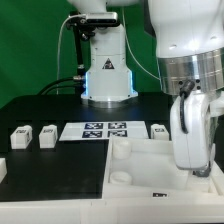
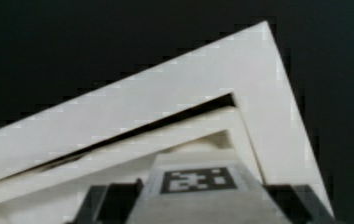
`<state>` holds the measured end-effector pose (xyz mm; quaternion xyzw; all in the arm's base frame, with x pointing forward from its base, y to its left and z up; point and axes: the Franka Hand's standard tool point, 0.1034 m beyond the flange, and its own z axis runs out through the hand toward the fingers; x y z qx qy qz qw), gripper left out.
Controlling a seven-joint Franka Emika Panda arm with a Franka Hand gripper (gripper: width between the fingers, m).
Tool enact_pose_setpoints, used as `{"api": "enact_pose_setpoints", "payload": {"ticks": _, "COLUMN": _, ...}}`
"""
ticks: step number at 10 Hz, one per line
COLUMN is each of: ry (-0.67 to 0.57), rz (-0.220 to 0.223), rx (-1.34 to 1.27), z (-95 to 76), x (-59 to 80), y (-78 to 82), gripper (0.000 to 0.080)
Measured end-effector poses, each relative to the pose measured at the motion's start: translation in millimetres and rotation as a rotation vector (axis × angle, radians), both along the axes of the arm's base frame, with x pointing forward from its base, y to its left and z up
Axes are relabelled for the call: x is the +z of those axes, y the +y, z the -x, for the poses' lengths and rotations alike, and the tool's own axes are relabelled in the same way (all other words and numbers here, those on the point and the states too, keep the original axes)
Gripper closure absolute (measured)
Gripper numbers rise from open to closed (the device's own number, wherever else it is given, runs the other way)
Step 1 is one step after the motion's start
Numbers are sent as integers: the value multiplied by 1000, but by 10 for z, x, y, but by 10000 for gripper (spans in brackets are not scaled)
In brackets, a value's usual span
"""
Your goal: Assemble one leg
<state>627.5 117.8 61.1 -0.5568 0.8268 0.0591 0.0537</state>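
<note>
My gripper (image 1: 191, 150) hangs over the far right part of the large white square tabletop (image 1: 130, 168). In the wrist view the gripper (image 2: 202, 200) has its two dark fingers (image 2: 113, 203) pressed against either side of a white leg (image 2: 199, 178) that shows a square code tag. Beyond the leg, a corner of the white frame around the tabletop (image 2: 245, 70) points out over the black table. Other legs lie loose on the table: two at the exterior view's left (image 1: 20, 134) (image 1: 47, 135) and one behind the tabletop (image 1: 160, 130).
The marker board (image 1: 105, 129) lies flat in the middle of the black table. The robot's base (image 1: 107, 75) stands behind it. Cables hang at the back left.
</note>
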Motion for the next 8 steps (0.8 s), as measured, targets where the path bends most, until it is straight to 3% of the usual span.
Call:
{"api": "enact_pose_setpoints", "payload": {"ticks": 1, "ry": 0, "rz": 0, "rx": 3, "z": 2, "x": -3, "y": 5, "gripper": 410}}
{"api": "enact_pose_setpoints", "payload": {"ticks": 2, "ry": 0, "rz": 0, "rx": 3, "z": 3, "x": -4, "y": 6, "gripper": 233}}
{"api": "enact_pose_setpoints", "payload": {"ticks": 3, "ry": -2, "rz": -1, "rx": 7, "z": 22, "x": 4, "y": 36, "gripper": 233}}
{"api": "enact_pose_setpoints", "payload": {"ticks": 4, "ry": -9, "rz": -3, "rx": 17, "z": 93, "x": 49, "y": 114, "gripper": 167}}
{"api": "enact_pose_setpoints", "payload": {"ticks": 6, "ry": -13, "rz": -18, "rx": 35, "z": 235, "x": 213, "y": 220, "gripper": 155}}
{"api": "enact_pose_setpoints", "payload": {"ticks": 8, "ry": -10, "rz": -19, "rx": 38, "z": 244, "x": 216, "y": 228, "gripper": 151}}
